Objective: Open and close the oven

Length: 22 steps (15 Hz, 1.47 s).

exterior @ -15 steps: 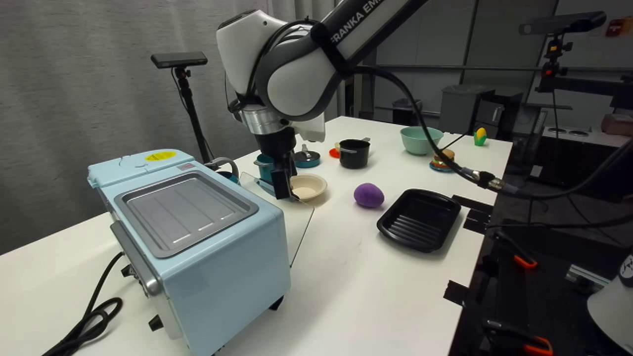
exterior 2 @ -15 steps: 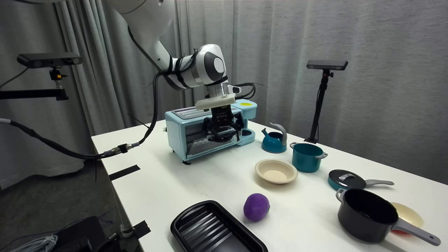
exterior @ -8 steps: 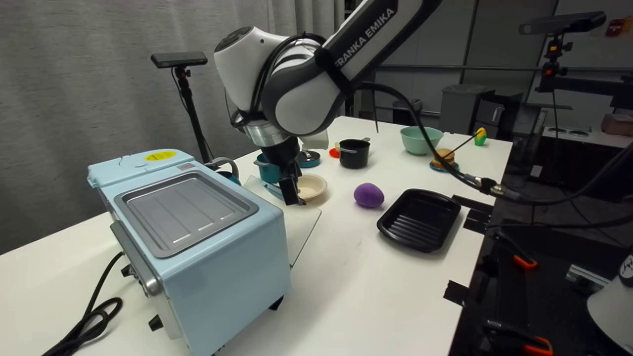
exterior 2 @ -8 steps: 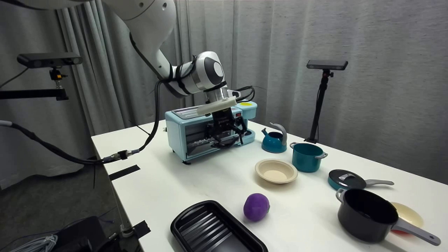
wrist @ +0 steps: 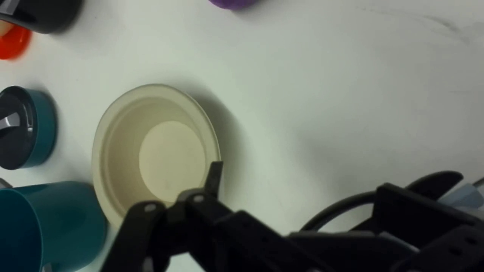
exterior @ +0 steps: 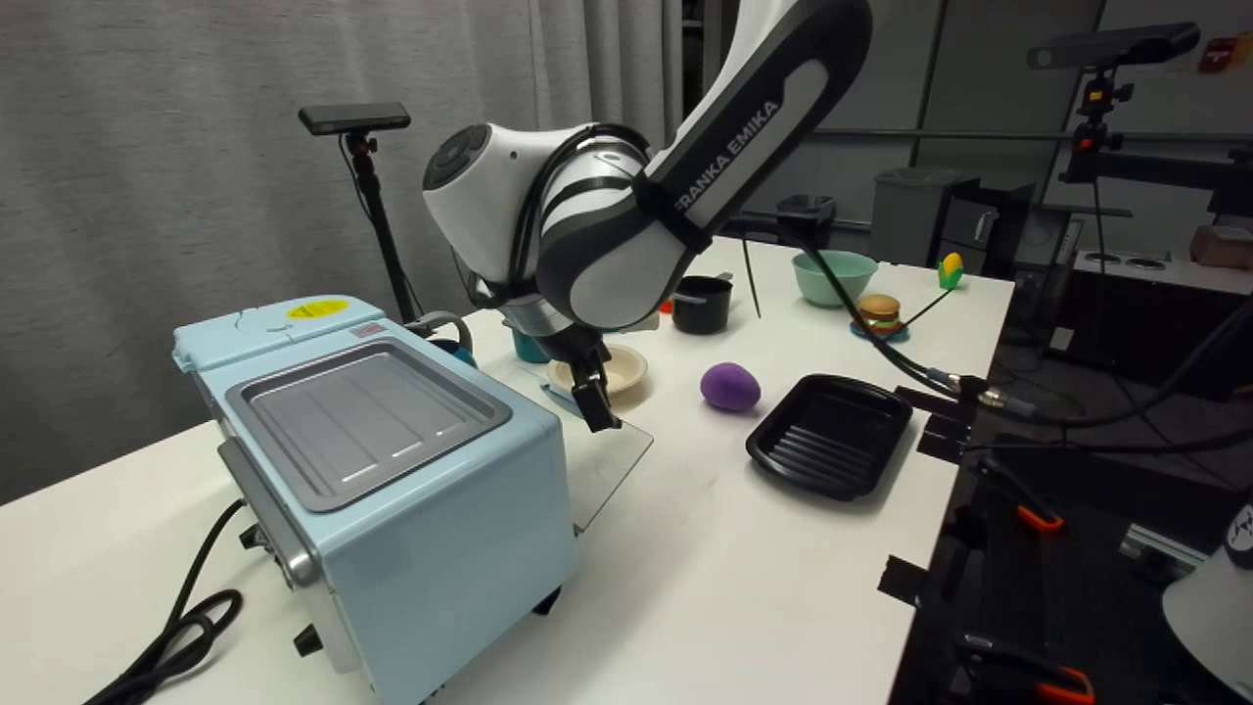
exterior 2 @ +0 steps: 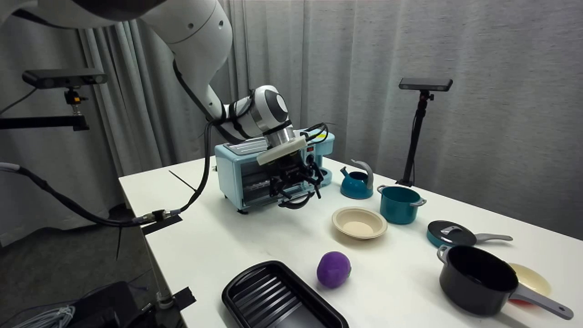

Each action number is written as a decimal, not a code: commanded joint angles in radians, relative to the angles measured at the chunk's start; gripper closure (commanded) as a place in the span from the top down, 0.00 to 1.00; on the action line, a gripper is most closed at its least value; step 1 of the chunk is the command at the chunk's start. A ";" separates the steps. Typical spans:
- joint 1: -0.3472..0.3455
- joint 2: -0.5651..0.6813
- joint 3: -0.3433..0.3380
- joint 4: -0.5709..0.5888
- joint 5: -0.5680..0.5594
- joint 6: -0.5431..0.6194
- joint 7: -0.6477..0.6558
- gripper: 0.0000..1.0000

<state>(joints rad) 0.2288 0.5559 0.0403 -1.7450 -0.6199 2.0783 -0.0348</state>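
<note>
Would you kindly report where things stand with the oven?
Gripper open, near door handle. Oven door partly open. Beige bowl nearby, clearance uncertain.

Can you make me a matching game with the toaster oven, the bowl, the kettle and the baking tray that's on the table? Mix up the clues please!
Things:
1. toaster oven
2. baking tray
3. bowl
4. kettle

Clues:
A. beige and round
B. teal with a grey handle
C. has its glass door open
D. black with ridges

Right pairs: 1-C, 2-D, 3-A, 4-B
</note>
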 commanded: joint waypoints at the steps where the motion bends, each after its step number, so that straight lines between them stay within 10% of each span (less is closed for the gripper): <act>1: 0.042 0.054 -0.005 0.036 -0.048 -0.044 0.046 1.00; 10: 0.068 0.119 -0.004 0.071 -0.150 -0.095 0.077 1.00; 22: 0.035 0.046 0.062 0.059 0.024 -0.026 0.057 1.00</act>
<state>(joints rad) 0.2806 0.6253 0.0775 -1.6843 -0.6568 2.0266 0.0273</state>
